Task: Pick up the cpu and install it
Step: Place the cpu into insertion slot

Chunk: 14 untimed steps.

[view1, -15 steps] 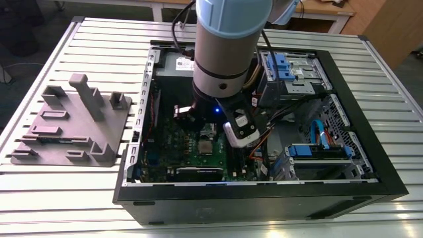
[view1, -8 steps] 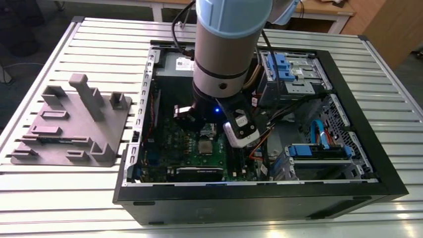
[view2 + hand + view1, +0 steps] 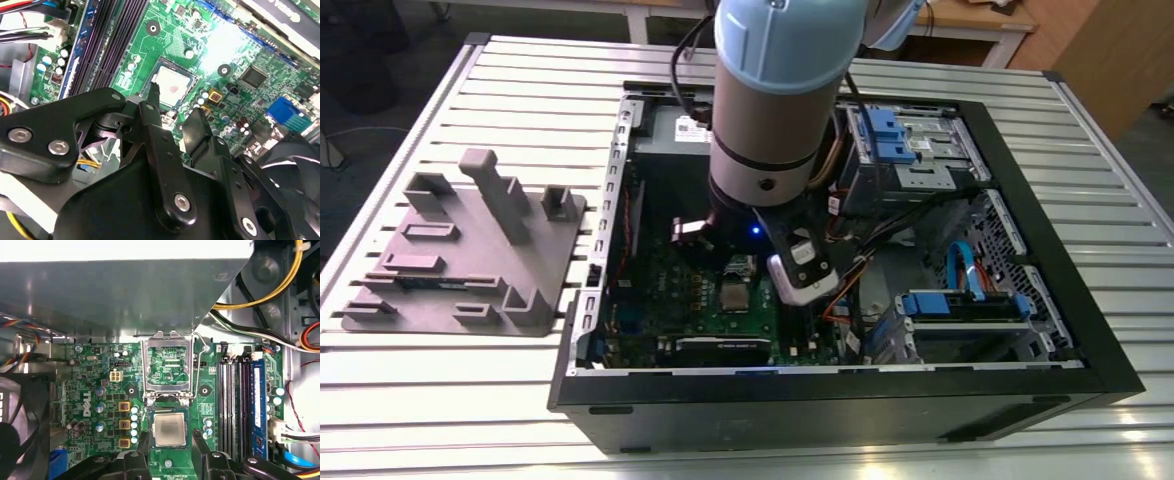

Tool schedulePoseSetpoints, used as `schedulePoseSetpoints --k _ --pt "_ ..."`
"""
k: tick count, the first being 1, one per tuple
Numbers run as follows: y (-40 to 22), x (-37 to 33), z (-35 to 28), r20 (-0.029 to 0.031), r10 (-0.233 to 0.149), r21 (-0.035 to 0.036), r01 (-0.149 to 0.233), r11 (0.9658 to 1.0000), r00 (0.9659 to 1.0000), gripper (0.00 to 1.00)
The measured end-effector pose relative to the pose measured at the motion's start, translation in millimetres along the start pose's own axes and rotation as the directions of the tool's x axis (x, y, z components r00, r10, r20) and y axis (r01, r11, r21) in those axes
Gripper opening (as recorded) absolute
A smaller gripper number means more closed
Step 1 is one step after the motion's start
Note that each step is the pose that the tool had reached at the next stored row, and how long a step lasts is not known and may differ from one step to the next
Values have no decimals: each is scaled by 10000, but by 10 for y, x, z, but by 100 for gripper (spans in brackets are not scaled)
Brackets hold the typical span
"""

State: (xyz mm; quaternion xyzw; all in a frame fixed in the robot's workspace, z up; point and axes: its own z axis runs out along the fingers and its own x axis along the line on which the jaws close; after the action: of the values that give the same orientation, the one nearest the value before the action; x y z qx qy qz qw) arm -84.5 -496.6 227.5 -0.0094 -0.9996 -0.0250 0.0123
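Gripper (image 3: 171, 449) partly open, empty, straddling the cpu (image 3: 169, 430) mid-frame on the motherboard (image 3: 95, 390) in exterior view; light, rigid, likely fragile, so pinch opposite edges.

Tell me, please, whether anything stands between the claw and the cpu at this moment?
Nothing visible does. In the first wrist view the cpu lies bare on the motherboard, the hinged bracket is swung open off it, and the open claw stands over it, one finger at each side.
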Motion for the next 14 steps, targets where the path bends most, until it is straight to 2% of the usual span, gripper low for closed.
schedulePoseSetpoints --k 4,11,14 --pt "-2 -1 52 -5 -121 12 121 9999 9999 45" --pt "-3 -29 73 -6 -136 14 136 9999 9999 45" --pt "-6 -31 141 -6 -136 14 136 9999 9999 45"
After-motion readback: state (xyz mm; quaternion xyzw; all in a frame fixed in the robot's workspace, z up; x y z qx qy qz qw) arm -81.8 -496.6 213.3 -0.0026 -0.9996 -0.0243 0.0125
